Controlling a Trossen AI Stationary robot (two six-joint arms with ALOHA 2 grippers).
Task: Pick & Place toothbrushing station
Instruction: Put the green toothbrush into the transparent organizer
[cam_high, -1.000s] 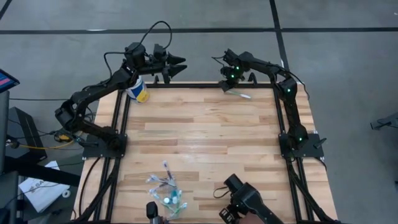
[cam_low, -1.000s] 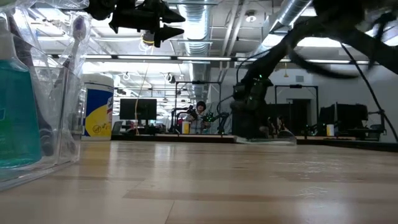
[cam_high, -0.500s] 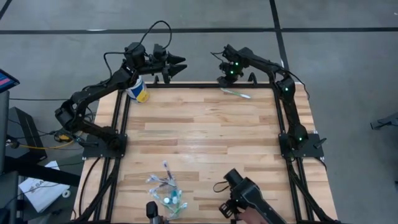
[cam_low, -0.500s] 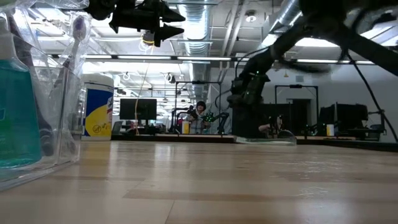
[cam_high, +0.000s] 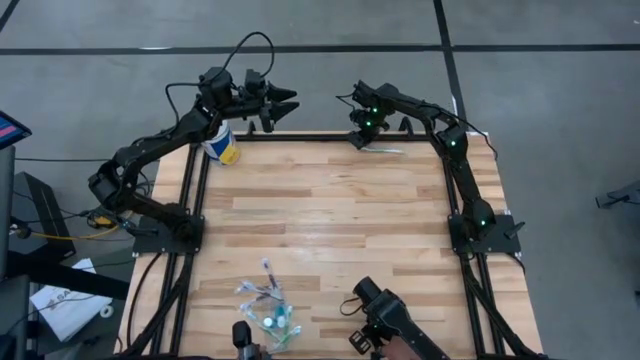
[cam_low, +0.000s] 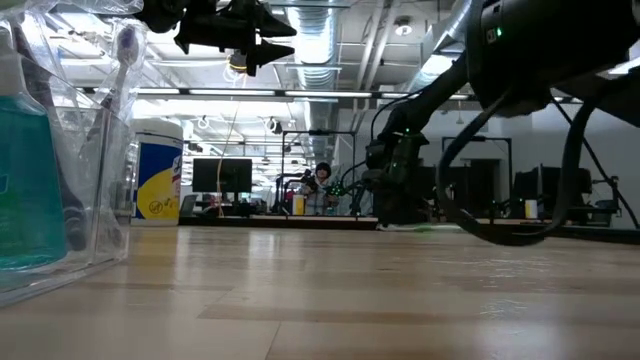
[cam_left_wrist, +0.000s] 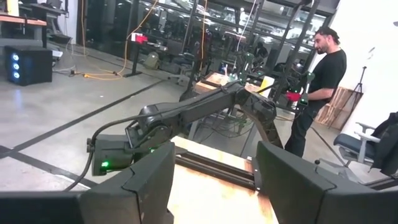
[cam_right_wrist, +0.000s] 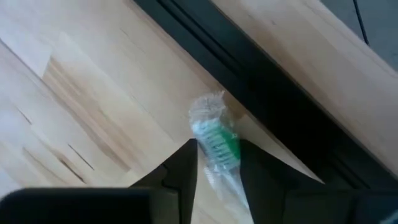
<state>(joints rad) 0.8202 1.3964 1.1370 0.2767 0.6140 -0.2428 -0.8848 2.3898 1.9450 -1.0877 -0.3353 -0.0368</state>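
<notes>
inside clear holder (cam_high: 266, 308): toothbrushes (cam_high: 262, 283), tubes (cam_high: 275, 322)

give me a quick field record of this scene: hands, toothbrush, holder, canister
right hand: at the table's far edge, fingers either side of a wrapped green toothbrush; grip unclear
left hand: open, raised past the far edge, waiting
holder: see-through, near edge, holding brushes and tubes
canister: upright at far left corner
table: bare wood in the middle

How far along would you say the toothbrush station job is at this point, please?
Done: toothbrushes and tubes already stand in the clear holder. In hand: the right end effector straddles a wrapped green toothbrush at the table's far edge. Left: carrying it to the holder. The left end effector waits, open.
</notes>
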